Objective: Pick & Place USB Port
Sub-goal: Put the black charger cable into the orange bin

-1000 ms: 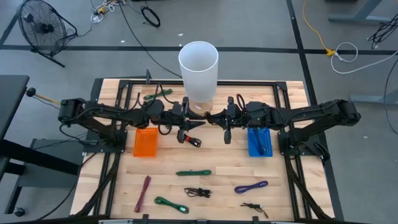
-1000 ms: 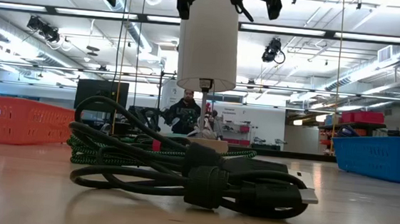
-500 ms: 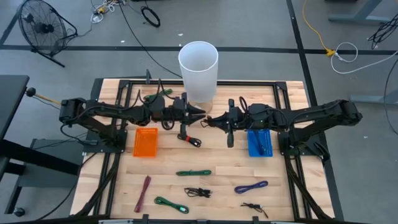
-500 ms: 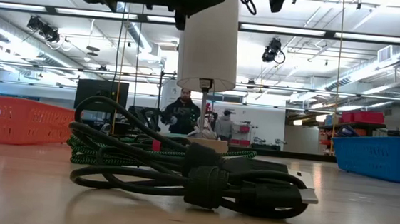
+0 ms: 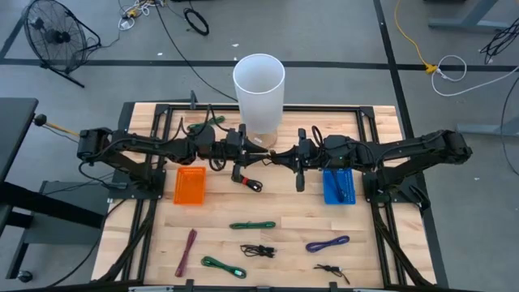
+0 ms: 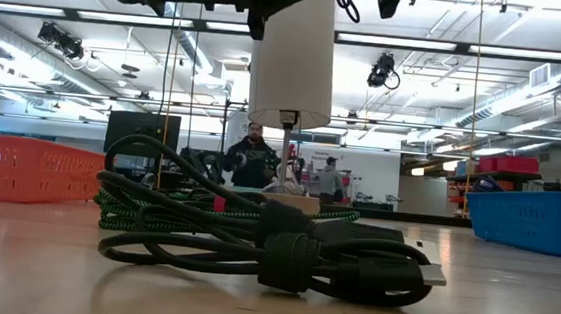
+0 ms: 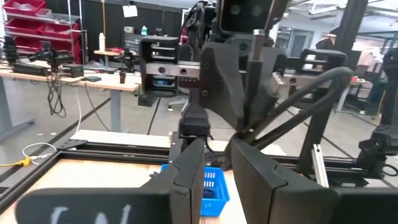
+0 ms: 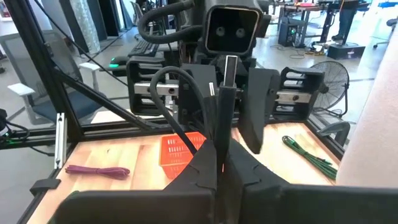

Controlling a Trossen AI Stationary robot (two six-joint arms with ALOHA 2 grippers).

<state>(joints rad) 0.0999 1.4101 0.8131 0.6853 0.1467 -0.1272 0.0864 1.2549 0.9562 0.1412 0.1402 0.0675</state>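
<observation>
1. Right gripper (image 5: 276, 154), fingers pinched on the black cable (image 5: 285, 152), meets the left gripper (image 5: 261, 152) mid-table.
2. Left gripper's fingers (image 7: 193, 168) stand parted and empty, just short of the cable.
3. White cylinder (image 5: 259, 93) stands just behind; orange bin (image 5: 190, 186) and blue bin (image 5: 338, 185) flank them.

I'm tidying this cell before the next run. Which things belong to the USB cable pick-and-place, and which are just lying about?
Job: left gripper, right gripper, the black cable it holds, orange bin, blue bin.
Lying about: fan, floor cables, probably the white cylinder.
</observation>
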